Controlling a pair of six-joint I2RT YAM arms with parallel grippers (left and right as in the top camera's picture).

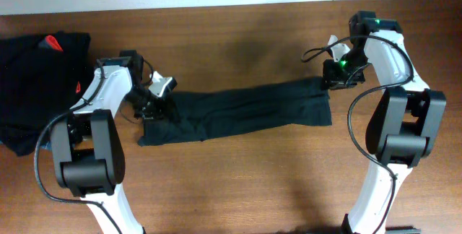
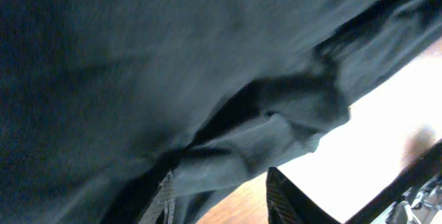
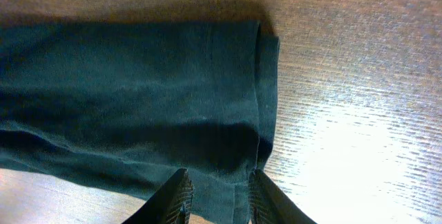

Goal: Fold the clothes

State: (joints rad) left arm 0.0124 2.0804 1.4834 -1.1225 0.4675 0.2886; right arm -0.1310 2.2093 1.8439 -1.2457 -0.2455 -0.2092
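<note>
One of the clothes, a plain black garment (image 1: 238, 107), lies across the table folded into a long strip. My left gripper (image 1: 155, 107) is at its left end. In the left wrist view its jaws (image 2: 224, 200) stand apart, with a bunched fold of the black fabric (image 2: 138, 65) against the left finger (image 2: 166, 200) and bare wood between them. My right gripper (image 1: 333, 75) is at the strip's right end. In the right wrist view its jaws (image 3: 219, 200) stand apart astride the near corner of the flat cloth (image 3: 124, 92). No logo shows.
A heap of other black clothes (image 1: 32, 82) with small red marks sits at the far left of the wooden table (image 1: 245, 183). Both arm bases stand along the front edge, left and right.
</note>
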